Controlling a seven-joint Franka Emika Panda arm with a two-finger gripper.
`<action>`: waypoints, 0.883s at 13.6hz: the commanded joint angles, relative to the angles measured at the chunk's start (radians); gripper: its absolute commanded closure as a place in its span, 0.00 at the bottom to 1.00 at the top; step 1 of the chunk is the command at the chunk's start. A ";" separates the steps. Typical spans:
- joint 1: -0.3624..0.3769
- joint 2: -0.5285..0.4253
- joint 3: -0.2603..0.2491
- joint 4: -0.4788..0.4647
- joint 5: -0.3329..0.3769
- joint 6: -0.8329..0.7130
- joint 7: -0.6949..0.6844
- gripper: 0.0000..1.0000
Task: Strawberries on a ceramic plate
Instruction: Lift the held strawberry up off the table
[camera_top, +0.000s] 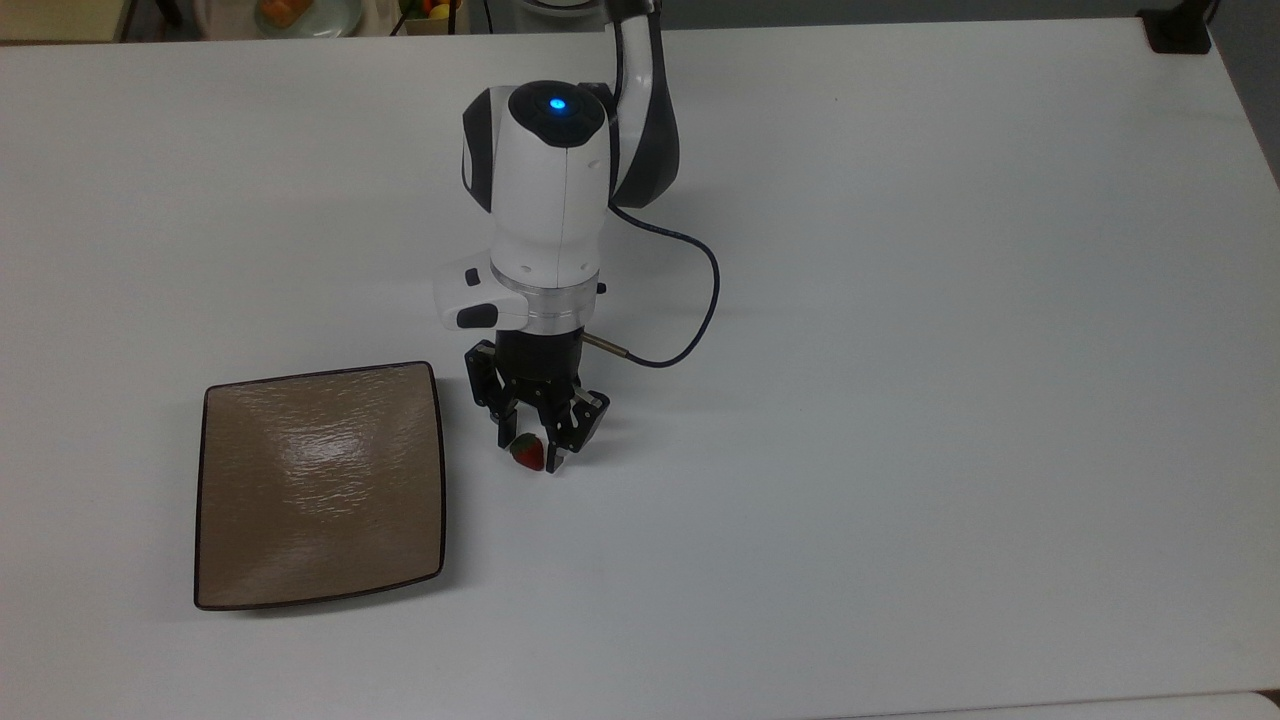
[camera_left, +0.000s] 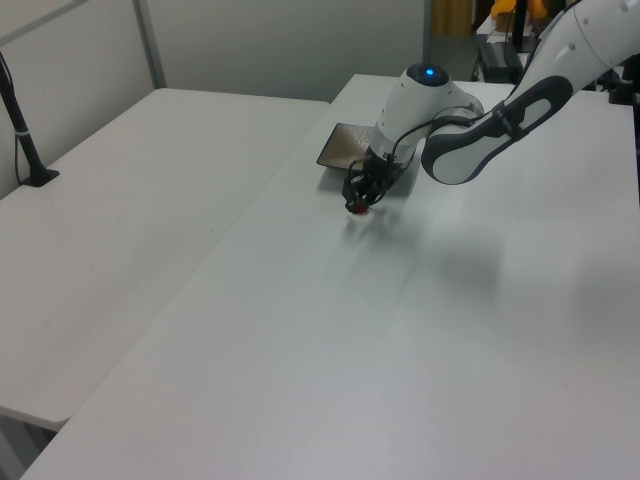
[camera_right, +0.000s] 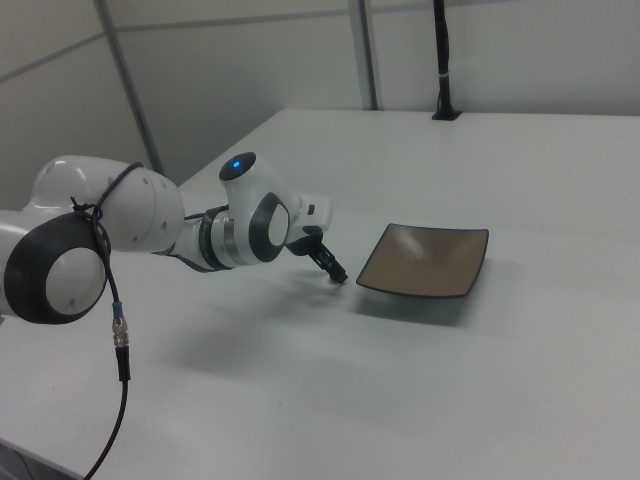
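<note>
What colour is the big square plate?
The ceramic plate is glossy tan-brown with a thin dark rim, best seen in the top view.

my arm (camera_top: 560, 190) reaches down to the table, wrist bent low, and my gripper (camera_top: 530, 455) points downward with both fingers (camera_top: 558, 447) closing around the strawberry (camera_top: 527, 453).
</note>
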 joint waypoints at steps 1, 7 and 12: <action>0.002 0.001 -0.005 -0.007 -0.031 0.031 0.030 0.62; -0.004 -0.006 -0.005 -0.007 -0.044 0.025 0.025 0.76; 0.010 -0.080 0.006 0.008 -0.030 -0.125 0.024 0.76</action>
